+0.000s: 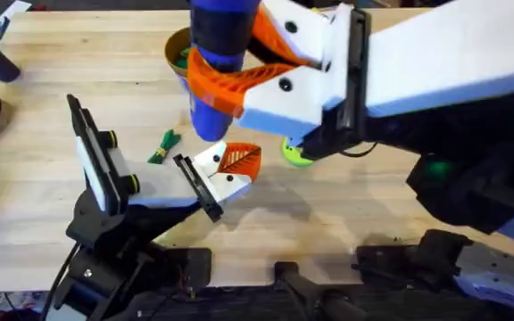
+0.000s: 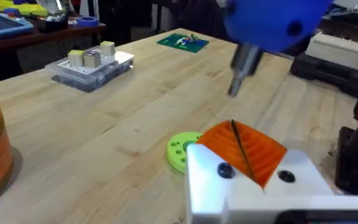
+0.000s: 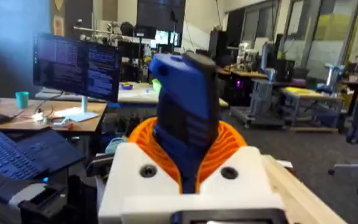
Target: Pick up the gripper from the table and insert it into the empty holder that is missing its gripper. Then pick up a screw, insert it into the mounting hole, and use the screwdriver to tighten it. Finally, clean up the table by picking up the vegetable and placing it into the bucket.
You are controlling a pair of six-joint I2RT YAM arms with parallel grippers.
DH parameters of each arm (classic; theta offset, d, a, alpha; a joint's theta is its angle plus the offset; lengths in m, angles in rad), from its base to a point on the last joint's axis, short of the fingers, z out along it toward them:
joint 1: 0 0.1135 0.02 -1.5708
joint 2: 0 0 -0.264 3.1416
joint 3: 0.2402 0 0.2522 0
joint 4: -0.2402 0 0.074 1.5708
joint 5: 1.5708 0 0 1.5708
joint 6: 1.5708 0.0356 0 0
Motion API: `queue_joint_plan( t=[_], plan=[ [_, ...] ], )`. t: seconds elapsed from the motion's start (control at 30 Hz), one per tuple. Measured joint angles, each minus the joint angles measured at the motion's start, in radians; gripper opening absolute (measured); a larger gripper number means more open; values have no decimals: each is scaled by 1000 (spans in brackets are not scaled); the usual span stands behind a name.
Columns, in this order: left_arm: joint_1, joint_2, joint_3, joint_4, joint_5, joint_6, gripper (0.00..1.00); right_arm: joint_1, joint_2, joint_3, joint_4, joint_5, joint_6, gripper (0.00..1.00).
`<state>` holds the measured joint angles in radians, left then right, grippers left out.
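Right pincer clamped on the blue screwdriver, beyond the seated gripper.

I see the gripper sitting in the holder on the left arm, with the screwdriver tip beyond it. I cannot tell the left pincer's state. The vegetable lies beside the holder.

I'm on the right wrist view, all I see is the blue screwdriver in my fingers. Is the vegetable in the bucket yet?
Observer: No. Overhead, the vegetable lies on the table, outside the bucket.
Operator: Where is the screwdriver relative to the gripper?
Observer: In the left wrist view the screwdriver points down, with its metal tip beyond the gripper and apart from it.
Operator: Is the gripper at the holder?
Observer: Yes. Overhead, it sits against the black plate of the holder.
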<state>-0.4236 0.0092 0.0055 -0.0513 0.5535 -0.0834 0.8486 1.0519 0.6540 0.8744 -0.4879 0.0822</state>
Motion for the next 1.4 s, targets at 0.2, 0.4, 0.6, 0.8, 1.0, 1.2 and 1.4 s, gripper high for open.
queue_joint_plan(
  t=[0.2, 0.4, 0.6, 0.8, 1.0, 1.2, 1.4],
  plan=[
    [0, 0, 0, 0, 0, 0, 13, 0, 10, 0, -30, 9, -8, 81],
    [0, 0, 0, 0, 0, 0, 13, 0, 26, -1, -48, 17, -12, 82],
    [0, 0, 0, 0, 0, 0, 13, 0, 26, -1, -100, 20, -15, 83],
    [0, 0, 0, 0, 0, 0, 13, 0, 27, -1, -102, 20, -15, 82],
    [0, 0, 0, 0, 0, 0, 13, 0, 26, -1, -106, 20, -7, 80],
    [0, 0, 0, 0, 0, 0, 13, 0, 26, -1, -120, 20, 21, 82],
    [0, 0, 0, 0, 0, 0, 13, 0, 26, -1, -120, 20, 43, 83]
  ],
)
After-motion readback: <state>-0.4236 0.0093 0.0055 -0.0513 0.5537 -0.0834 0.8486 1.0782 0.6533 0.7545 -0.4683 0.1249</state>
